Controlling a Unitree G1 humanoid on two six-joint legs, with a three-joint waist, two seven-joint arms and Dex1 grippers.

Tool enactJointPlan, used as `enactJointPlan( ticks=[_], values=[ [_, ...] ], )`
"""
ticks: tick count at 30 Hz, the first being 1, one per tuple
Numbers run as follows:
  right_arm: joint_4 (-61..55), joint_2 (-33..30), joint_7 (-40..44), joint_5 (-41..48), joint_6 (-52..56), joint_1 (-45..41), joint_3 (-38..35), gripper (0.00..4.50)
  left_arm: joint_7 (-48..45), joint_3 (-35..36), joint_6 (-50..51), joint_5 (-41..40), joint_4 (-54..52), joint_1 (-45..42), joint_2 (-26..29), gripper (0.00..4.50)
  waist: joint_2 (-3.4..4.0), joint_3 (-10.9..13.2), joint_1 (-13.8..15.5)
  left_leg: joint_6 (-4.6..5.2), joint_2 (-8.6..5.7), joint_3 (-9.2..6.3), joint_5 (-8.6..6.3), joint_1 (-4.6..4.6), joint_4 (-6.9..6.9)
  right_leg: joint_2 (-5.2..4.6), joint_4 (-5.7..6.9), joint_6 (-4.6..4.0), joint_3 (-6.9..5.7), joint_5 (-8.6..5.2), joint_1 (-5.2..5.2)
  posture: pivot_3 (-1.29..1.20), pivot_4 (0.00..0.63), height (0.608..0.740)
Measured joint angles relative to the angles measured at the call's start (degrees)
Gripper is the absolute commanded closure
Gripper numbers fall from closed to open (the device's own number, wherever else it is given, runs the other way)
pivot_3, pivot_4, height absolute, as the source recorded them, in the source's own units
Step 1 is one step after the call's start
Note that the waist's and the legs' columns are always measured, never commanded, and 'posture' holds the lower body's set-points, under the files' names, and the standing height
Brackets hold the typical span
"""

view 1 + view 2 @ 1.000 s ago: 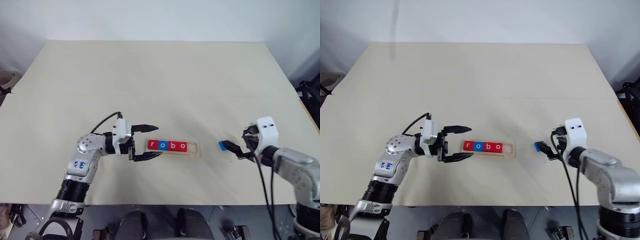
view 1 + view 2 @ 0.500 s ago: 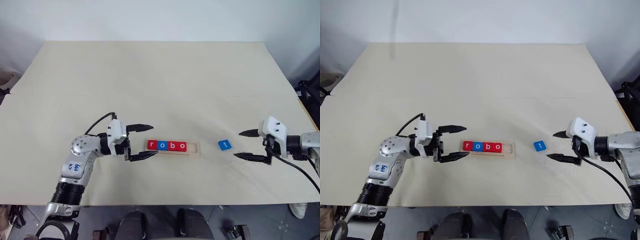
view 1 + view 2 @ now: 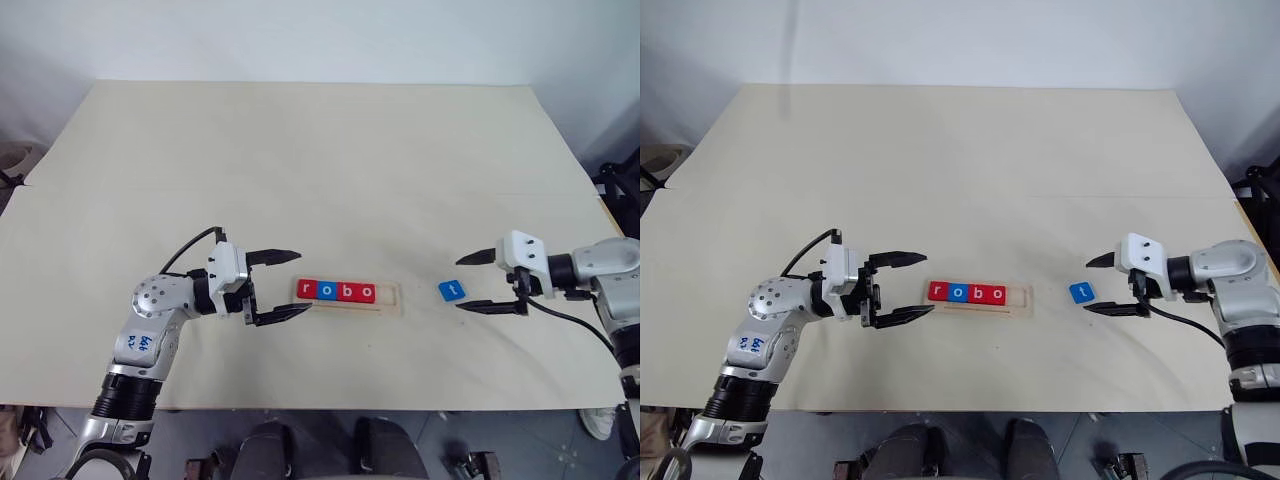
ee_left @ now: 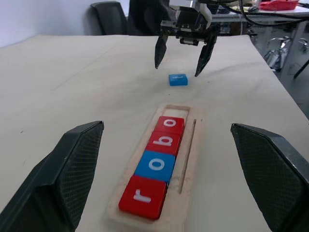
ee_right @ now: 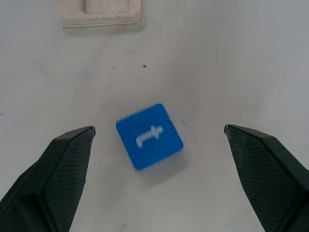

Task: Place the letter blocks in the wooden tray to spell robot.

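Four letter blocks spell r-o-b-o in the wooden tray, last slot bare; the blue t block lies loose on the bench just right — right gripper tilted down, jaws wide above its right side; left gripper jaws open beside the tray's left end.

Both grippers, left and right, wide open, facing inward
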Motion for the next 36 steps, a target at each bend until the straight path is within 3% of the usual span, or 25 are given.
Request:
enactJointPlan(
  ticks=[2, 5, 10, 13, 19, 29, 36],
  values=[
    [1.9, 0.8, 0.6, -0.7, -0.5, -1.2, 0.7, 0.01, 0.2, 0.0, 0.0, 0.0, -0.4, 0.0, 0.0, 0.00, 0.00, 0.0, 0.0, 0.00, 0.00, 0.00, 0.00, -0.02, 0.00, 0.00, 0.00, 0.00, -0.02, 0.00, -0.01, 0.00, 0.150, 0.740],
    [5.6, 1.4, 1.3, -2.0, -1.8, -3.0, 1.8, 0.57, 0.7, 0.0, 0.0, 0.0, -1.2, 0.0, 0.0, 0.00, 0.01, 0.0, -0.2, 0.00, 0.01, 0.01, 0.00, -0.01, 0.00, 0.01, 0.01, 0.00, -0.02, 0.00, -0.01, 0.00, 0.150, 0.740],
    [8.4, 2.0, 2.1, -3.1, -4.0, -4.6, 2.5, 2.33, 1.2, 0.0, 0.1, 0.0, -1.3, 0.1, 0.0, 0.00, 0.01, 0.0, -0.3, 0.00, 0.02, 0.01, 0.00, -0.01, 0.00, 0.03, 0.02, 0.00, -0.02, 0.00, -0.01, 0.00, 0.150, 0.740],
    [9.6, 2.0, 2.3, -3.2, -4.6, -5.1, 2.6, 3.04, 1.3, 0.0, 0.0, 0.0, -1.4, 0.1, 0.0, 0.00, 0.01, 0.0, -0.2, 0.00, 0.02, 0.00, 0.00, -0.01, 0.00, 0.02, 0.02, 0.00, -0.02, 0.00, 0.00, 0.00, 0.150, 0.740],
    [7.8, 2.1, 2.3, -2.9, -2.6, -4.8, 2.5, 3.03, 1.4, 0.0, 0.0, 0.0, -1.4, 0.6, 0.0, 0.00, 0.01, 0.0, -0.3, 0.00, 0.02, -0.01, 0.00, -0.01, 0.01, 0.02, 0.04, 0.00, -0.02, 0.00, -0.02, 0.00, 0.150, 0.740],
    [-24.9, 4.4, -0.3, 6.0, 26.0, 1.1, 2.9, 3.03, 0.9, 0.0, -0.1, 0.0, -1.5, 0.8, 0.3, 0.00, 0.01, 0.0, -0.1, 0.00, 0.02, -0.19, 0.00, -0.02, 0.01, 0.02, 0.10, -0.01, -0.01, 0.00, -0.06, 0.00, 0.150, 0.740],
    [-28.6, 7.0, -3.4, 5.2, 27.9, 2.3, 4.9, 3.03, 0.8, 0.0, -0.1, 0.0, -1.5, 0.8, 0.3, 0.00, 0.01, 0.0, 0.2, 0.01, -0.03, -0.13, -0.01, -0.08, 0.02, -0.01, 0.05, 0.01, -0.02, 0.00, -0.05, 0.00, 0.150, 0.740]
  ],
)
